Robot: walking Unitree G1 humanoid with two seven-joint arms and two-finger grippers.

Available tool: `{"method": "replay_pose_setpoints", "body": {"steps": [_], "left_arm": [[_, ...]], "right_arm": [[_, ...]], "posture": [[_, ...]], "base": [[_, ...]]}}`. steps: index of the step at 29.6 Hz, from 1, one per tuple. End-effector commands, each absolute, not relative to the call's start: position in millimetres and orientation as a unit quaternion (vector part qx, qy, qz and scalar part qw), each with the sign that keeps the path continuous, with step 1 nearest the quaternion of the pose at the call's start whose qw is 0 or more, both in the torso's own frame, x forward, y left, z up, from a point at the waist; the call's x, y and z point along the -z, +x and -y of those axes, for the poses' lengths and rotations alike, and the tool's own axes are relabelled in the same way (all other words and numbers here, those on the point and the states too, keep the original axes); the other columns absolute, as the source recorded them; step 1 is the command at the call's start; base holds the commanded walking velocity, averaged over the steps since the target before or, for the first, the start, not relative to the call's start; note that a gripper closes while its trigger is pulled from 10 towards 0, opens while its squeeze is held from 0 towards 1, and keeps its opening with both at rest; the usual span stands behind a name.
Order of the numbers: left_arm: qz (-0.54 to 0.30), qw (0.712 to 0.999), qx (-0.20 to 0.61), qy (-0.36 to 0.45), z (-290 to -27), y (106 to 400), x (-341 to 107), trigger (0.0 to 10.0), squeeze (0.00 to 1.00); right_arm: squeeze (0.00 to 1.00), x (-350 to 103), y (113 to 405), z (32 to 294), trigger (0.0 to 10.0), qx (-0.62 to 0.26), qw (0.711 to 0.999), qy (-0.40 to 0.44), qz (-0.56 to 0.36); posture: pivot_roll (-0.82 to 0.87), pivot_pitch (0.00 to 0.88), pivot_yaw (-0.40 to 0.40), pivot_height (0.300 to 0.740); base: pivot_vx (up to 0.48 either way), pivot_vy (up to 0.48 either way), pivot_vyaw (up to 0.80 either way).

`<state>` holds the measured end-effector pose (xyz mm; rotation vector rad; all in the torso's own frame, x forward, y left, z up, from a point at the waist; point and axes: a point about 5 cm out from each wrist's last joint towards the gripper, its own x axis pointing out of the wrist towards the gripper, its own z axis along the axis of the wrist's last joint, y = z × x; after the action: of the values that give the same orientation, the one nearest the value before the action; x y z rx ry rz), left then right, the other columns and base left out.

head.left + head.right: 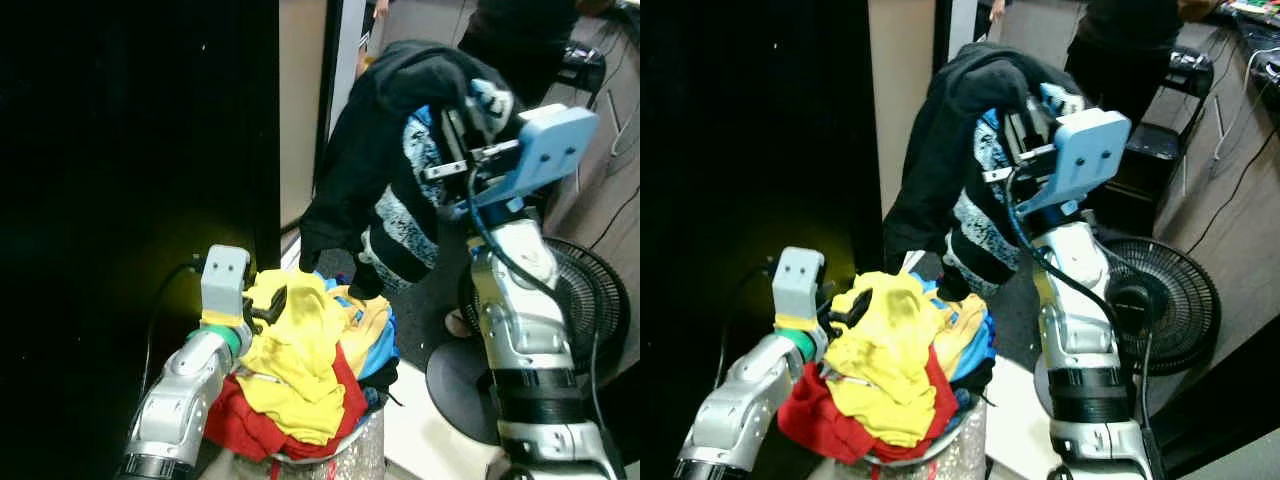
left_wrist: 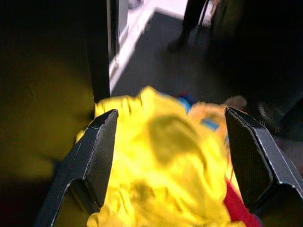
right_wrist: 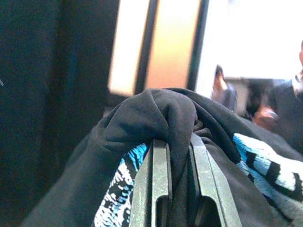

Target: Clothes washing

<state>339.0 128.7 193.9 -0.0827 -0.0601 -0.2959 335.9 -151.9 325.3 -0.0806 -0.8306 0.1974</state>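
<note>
At the left, the left pincer (image 1: pixel 268 305) is held wide, its fingers (image 2: pixel 97 151) spread over the yellow garment (image 1: pixel 300 345) that tops the heap in the laundry basket (image 1: pixel 330 455). Red and blue clothes (image 1: pixel 245 425) are packed beneath it. To the right, the right pincer (image 3: pixel 180 161) is clamped on a fold of the black hoodie (image 1: pixel 380 150), which is held high above the heap with its blue-and-white patterned lining (image 1: pixel 975 225) hanging loose. The lift is best carried higher until the trailing hem clears the heap, while the yellow garment is pressed down so nothing is dragged out. A floor fan (image 1: pixel 590 300) stands close at the right and should be avoided. No brand, label or legible writing can be made out.
</note>
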Motion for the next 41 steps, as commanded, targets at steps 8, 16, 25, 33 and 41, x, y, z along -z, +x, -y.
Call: {"method": "replay_pose_setpoints", "body": {"steps": [8,16,25,33,41], "left_arm": [[0.045,0.99,0.132,-0.031,-142.8,333.3,-202.2,10.0,0.0],[0.068,0.991,0.111,-0.027,-155.1,331.2,-214.8,10.0,0.0],[0.114,0.987,0.111,-0.034,-157.0,331.3,-245.8,10.0,0.0],[0.122,0.985,0.113,-0.047,-157.9,330.1,-254.4,10.0,0.0],[0.123,0.985,0.114,-0.046,-157.1,328.5,-255.8,10.0,0.0]], "right_arm": [[0.0,-203.8,347.7,166.5,10.0,-0.017,0.979,-0.049,0.2],[0.0,-229.3,349.5,160.8,10.0,-0.022,0.97,-0.06,0.236],[0.0,-222.6,350.5,153.8,10.0,-0.03,0.966,-0.089,0.242],[0.0,-220.1,349.0,148.7,10.0,-0.026,0.967,-0.076,0.24],[0.0,-216.8,348.4,141.8,10.0,-0.029,0.97,-0.054,0.237]], "posture": [[-0.02,0.074,0.037,0.74],[-0.02,0.061,0.031,0.74],[0.0,0.04,0.027,0.74],[0.0,0.024,0.039,0.74],[0.0,0.012,0.041,0.74]], "base": [[0.0,0.0,0.0],[0.0,0.0,0.0],[0.0,0.0,0.0],[0.0,0.0,0.0],[0.0,0.0,0.0]]}}
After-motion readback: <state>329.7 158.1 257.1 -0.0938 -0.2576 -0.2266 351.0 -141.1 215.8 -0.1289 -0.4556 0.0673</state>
